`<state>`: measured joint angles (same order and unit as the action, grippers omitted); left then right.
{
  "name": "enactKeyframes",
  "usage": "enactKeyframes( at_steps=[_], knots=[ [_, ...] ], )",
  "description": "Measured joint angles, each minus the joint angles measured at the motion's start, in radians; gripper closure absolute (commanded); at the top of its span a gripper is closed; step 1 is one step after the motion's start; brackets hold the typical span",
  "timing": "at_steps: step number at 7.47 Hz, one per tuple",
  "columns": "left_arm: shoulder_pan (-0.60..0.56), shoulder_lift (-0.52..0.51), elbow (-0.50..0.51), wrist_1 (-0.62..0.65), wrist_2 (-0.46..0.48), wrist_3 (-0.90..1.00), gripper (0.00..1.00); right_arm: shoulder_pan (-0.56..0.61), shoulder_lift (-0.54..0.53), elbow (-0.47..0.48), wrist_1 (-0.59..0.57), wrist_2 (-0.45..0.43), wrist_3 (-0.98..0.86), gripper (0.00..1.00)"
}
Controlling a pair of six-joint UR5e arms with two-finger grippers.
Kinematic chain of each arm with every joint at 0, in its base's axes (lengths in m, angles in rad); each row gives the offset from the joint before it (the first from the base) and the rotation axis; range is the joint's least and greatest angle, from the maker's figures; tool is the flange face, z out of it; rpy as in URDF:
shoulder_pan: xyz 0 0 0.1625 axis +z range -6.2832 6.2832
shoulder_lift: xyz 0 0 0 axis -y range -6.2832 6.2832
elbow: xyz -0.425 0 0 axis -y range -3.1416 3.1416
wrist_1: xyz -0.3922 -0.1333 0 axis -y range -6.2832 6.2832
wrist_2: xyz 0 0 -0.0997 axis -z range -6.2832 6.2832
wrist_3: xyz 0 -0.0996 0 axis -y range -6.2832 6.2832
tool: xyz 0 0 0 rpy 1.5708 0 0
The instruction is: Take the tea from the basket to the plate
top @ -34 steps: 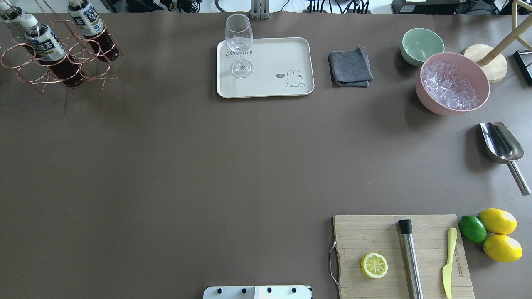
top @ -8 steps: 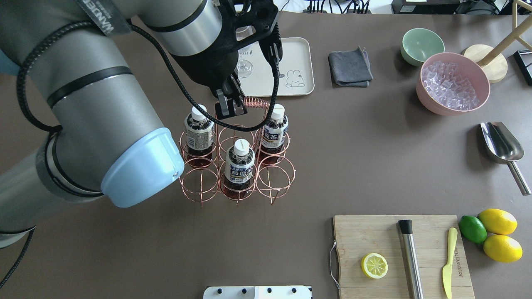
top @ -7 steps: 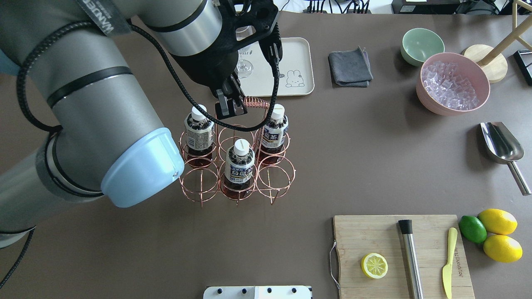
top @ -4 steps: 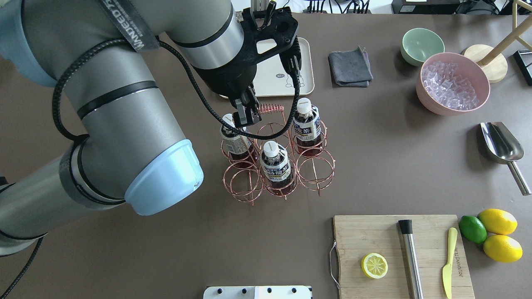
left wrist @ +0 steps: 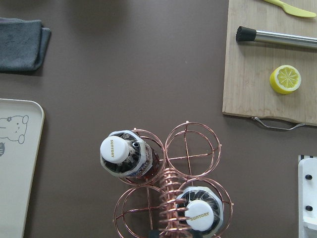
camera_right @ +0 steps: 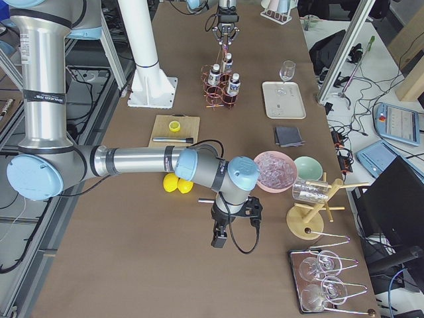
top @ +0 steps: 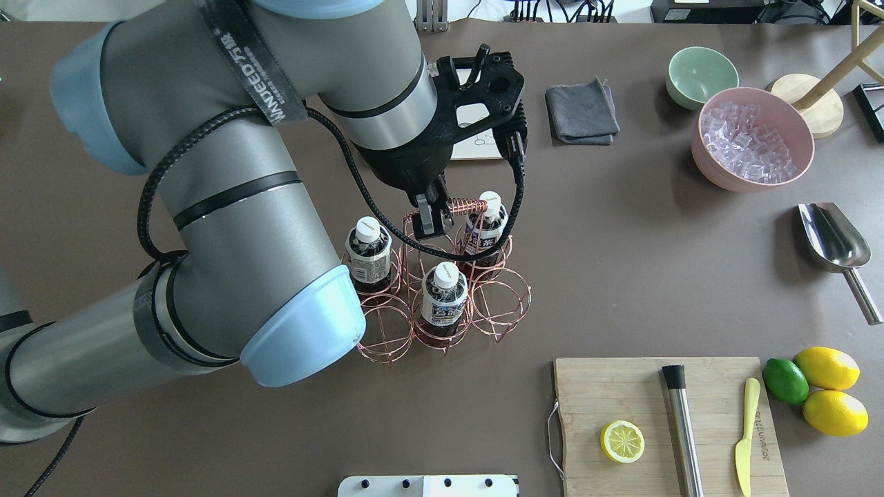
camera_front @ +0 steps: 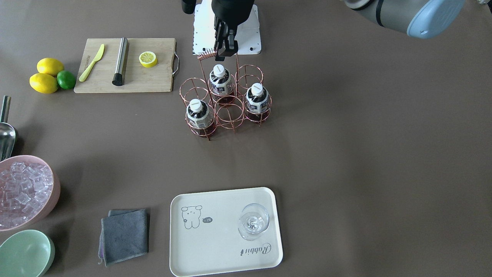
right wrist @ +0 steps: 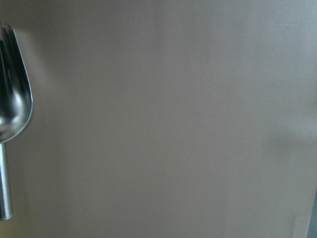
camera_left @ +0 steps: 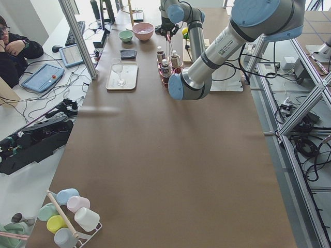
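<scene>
Tea (top: 442, 297): small clear plastic bottle of dark reddish-brown liquid, white screw cap, white-and-blue label; three alike, all upright in the basket (top: 507, 304), in the far-left, far-right and near-middle cells as seen from over the robot's shoulders; remaining three cells empty

Basket: rose-gold wire carrier of six ring cells, mid-bench (top: 621, 276), tall wire handle ending in a coil at the top

Left tool (top: 431, 222): closed narrow on the coiled handle of the basket, not on any bottle; basket lifted or standing on the bench, impossible to tell

Right tool (camera_right: 218, 237): low over the right end of the bench, near the steel ice scoop (top: 832, 238); shown from the side only, so wide or narrow impossible to tell

Plate (camera_front: 215, 250): cream rectangular tray at far centre, well apart from the basket; wine glass (camera_front: 253, 224) upright toward one end, bear-drawing end bare

Handling, as judged: full bottle, so fairly weighty for its size, contents apt to slosh; thin walls likely to give under a hard squeeze; label film smooth, perhaps slippery; lower body fenced by wire rings, hence best taken at the cap or neck above the ring, then drawn straight up clear of the cell; handle to be let go first; set-down best kept to the bare end, away from the fragile, easily tipped glass
</scene>
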<state>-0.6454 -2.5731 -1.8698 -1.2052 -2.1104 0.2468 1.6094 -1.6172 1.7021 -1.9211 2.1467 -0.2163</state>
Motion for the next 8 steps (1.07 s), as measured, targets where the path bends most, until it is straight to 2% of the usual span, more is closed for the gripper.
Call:
enactKeyframes(
  at_steps=[5,8],
  knots=[
    [0.007,0.003,-0.003,-0.002,0.012,0.000,1.00,0.010,0.001,0.033,0.004,-0.002,-0.001,0.00],
    [0.007,0.005,-0.008,-0.002,0.013,0.000,1.00,-0.045,0.009,0.066,-0.002,0.041,0.000,0.00]
  ],
)
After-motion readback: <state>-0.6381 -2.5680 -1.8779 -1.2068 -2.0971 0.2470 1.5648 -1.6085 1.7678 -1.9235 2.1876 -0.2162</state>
